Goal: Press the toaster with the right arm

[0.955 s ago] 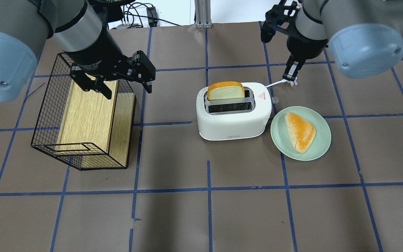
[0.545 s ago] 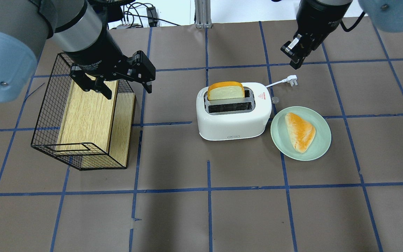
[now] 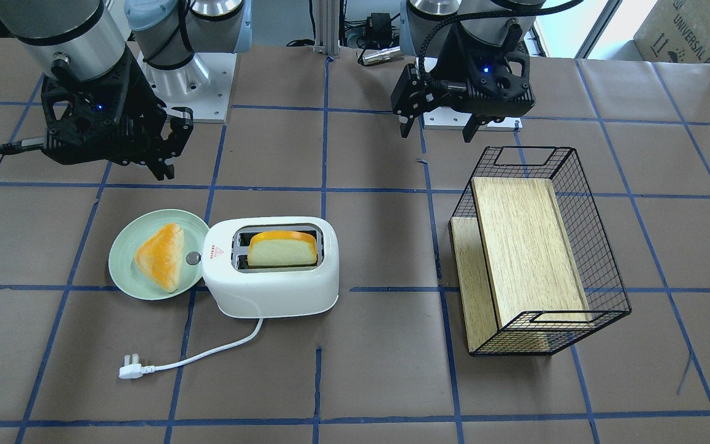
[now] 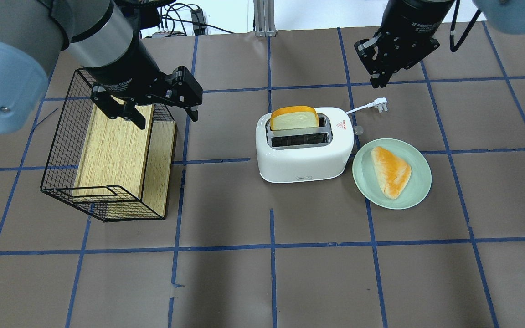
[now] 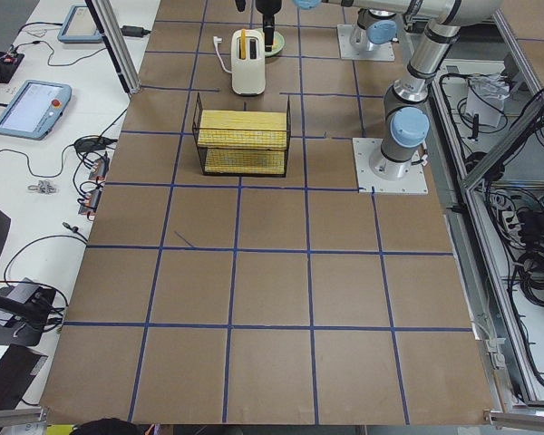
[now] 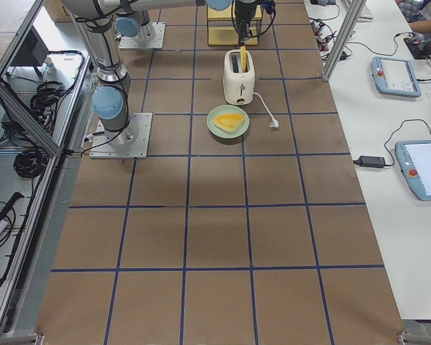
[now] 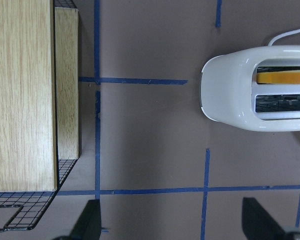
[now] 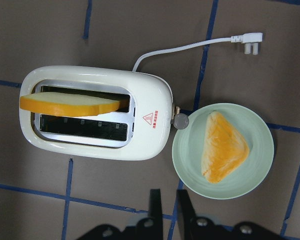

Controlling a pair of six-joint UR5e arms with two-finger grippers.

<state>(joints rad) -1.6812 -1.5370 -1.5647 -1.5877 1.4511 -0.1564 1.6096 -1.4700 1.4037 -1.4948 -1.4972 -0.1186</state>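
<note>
The white two-slot toaster (image 4: 303, 157) stands mid-table, also seen in the front view (image 3: 269, 293) and the right wrist view (image 8: 150, 100). A bread slice (image 4: 294, 119) stands up in its far slot. Its round silver lever knob (image 4: 358, 130) is on the end facing the plate, also in the right wrist view (image 8: 180, 121). My right gripper (image 4: 375, 79) is shut, empty, and hangs above the table beyond the toaster's plug (image 4: 381, 105), apart from the toaster; its close-set fingers show in the right wrist view (image 8: 170, 200). My left gripper (image 4: 164, 116) is open and empty over the basket's far end.
A pale green plate (image 4: 422, 182) with a triangular bread piece (image 4: 392, 171) sits right beside the knob end. A black wire basket (image 4: 62, 150) holding a wooden board (image 4: 112, 150) lies at the left. The white cord (image 3: 207, 354) trails away from the toaster on its far side.
My right arm swung back and up; its gripper moved from just above the plug to farther back and turned. The left arm, toaster and plate have not moved.
</note>
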